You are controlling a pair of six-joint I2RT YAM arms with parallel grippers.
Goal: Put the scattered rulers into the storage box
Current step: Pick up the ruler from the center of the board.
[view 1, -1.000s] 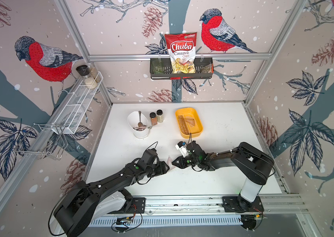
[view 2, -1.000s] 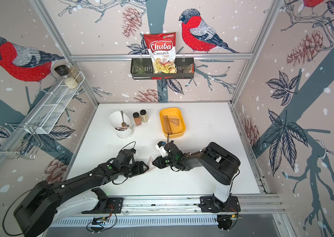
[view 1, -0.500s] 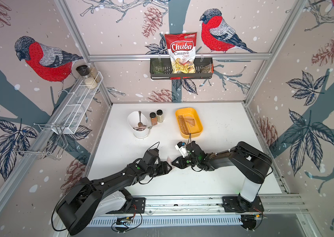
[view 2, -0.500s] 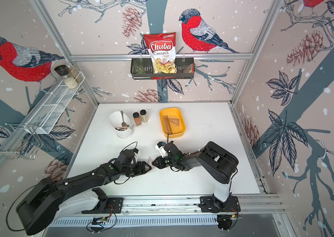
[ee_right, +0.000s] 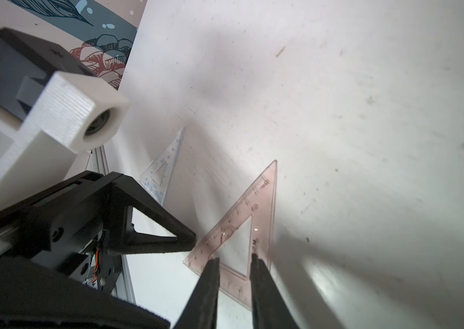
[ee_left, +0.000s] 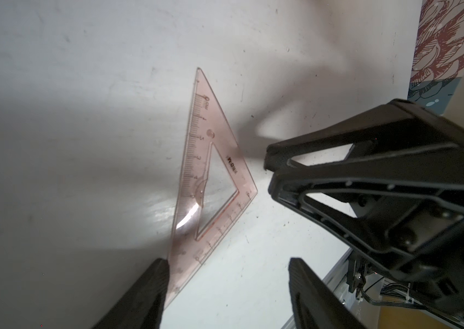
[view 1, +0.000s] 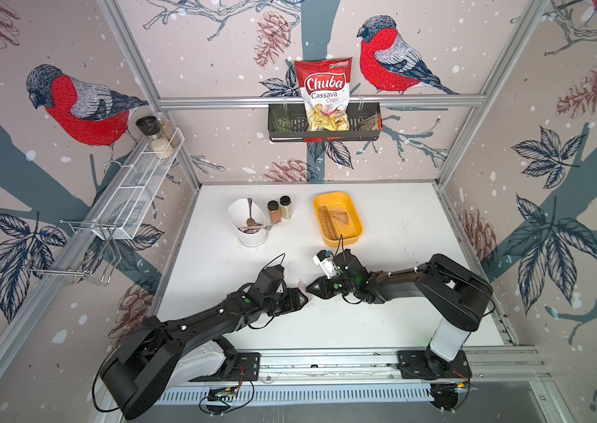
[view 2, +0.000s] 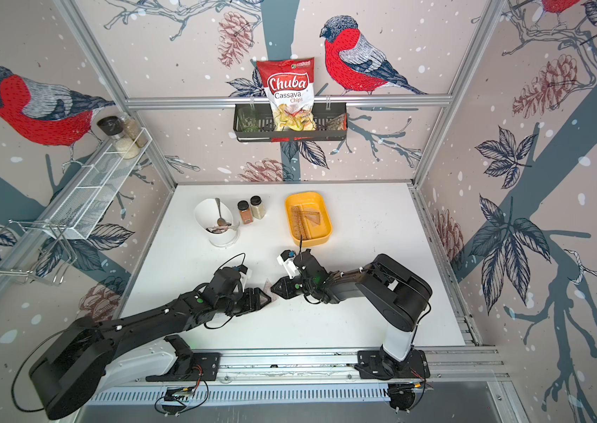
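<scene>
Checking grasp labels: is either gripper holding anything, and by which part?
Nothing looks gripped. The open left gripper has one fingertip against the edge of the pink set square; the right gripper, tips narrowly parted, sits just off its corner.

Clear set square [ee_right: 168,156] partly behind left jaws.

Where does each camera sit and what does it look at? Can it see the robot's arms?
Top views: high in front, looking down at the table and back wall; both top views show the left arm, right arm and yellow box.
Left wrist: on the left arm, looking past the wide-open left jaws at the pink triangle ruler.
Right wrist: on the right arm, looking past the narrowly parted right jaws at that ruler.
Shared: both wrist views show that ruler and both jaws.
</scene>
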